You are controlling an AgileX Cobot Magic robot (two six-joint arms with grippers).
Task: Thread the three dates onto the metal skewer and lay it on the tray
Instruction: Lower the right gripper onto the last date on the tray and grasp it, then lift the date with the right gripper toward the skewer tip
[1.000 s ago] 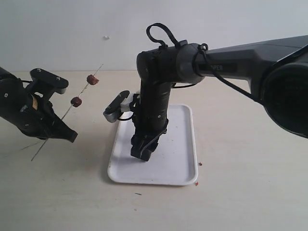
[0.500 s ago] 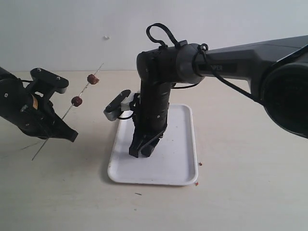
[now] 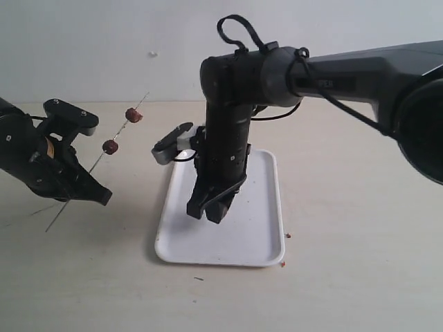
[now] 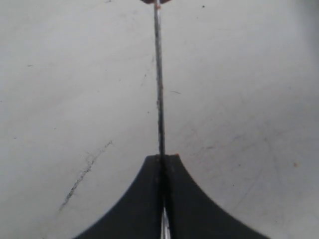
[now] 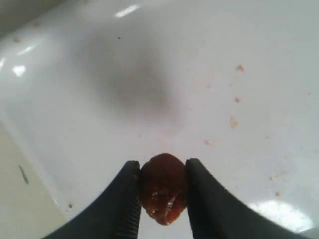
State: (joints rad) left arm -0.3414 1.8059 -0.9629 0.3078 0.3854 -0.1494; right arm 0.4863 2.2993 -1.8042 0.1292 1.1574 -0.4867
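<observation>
At the left, my left gripper (image 3: 82, 192) is shut on the thin metal skewer (image 3: 97, 159), which slants up to the right above the table. Two dates sit threaded on it, one lower (image 3: 109, 146) and one higher (image 3: 134, 115). The left wrist view shows the skewer (image 4: 159, 84) running straight out from between the closed fingertips (image 4: 162, 158). My right gripper (image 3: 210, 211) hangs fingers-down a little above the white tray (image 3: 259, 228). It is shut on the third date (image 5: 163, 187), a glossy reddish-brown lump pinched between both fingers (image 5: 128, 194). This date is not visible in the exterior view.
The tray lies lengthwise in the middle of the pale table, with small reddish crumbs (image 5: 233, 121) on its surface. A few crumbs (image 3: 287, 236) lie on the table by the tray's near right corner. The right arm's big dark body (image 3: 387, 83) fills the upper right.
My right gripper has risen off the tray surface with the date between its fingers and shifted slightly right. The left gripper and skewer have stayed still.
</observation>
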